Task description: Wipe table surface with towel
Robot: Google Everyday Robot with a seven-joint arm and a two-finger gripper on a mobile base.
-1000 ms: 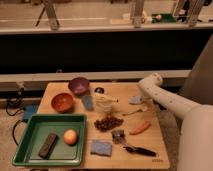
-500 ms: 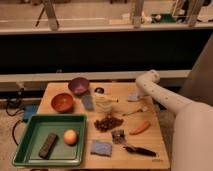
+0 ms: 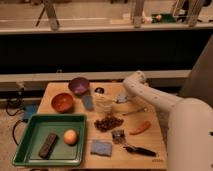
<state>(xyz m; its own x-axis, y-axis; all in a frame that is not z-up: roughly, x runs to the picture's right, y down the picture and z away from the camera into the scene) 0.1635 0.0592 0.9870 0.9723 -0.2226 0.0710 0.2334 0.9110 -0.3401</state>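
Observation:
A small folded blue towel (image 3: 101, 147) lies near the front edge of the wooden table (image 3: 155, 150). My white arm reaches in from the right, and my gripper (image 3: 122, 98) is low over the table's back middle, just right of a clear cup (image 3: 104, 105). It is well behind the towel and holds a thin grey object.
A purple bowl (image 3: 79, 85), an orange bowl (image 3: 62, 101) and a blue object (image 3: 88, 102) stand at the back left. A green tray (image 3: 30, 150) at the front left holds an orange fruit (image 3: 70, 136) and a dark bar (image 3: 48, 145). A brown pile (image 3: 109, 122), a spoon (image 3: 135, 111), a carrot (image 3: 140, 128) and a black-handled tool (image 3: 137, 149) lie at the middle and right.
My arm has swung left, bringing the gripper from the table's back right towards the clear cup. The other objects on the table have not moved.

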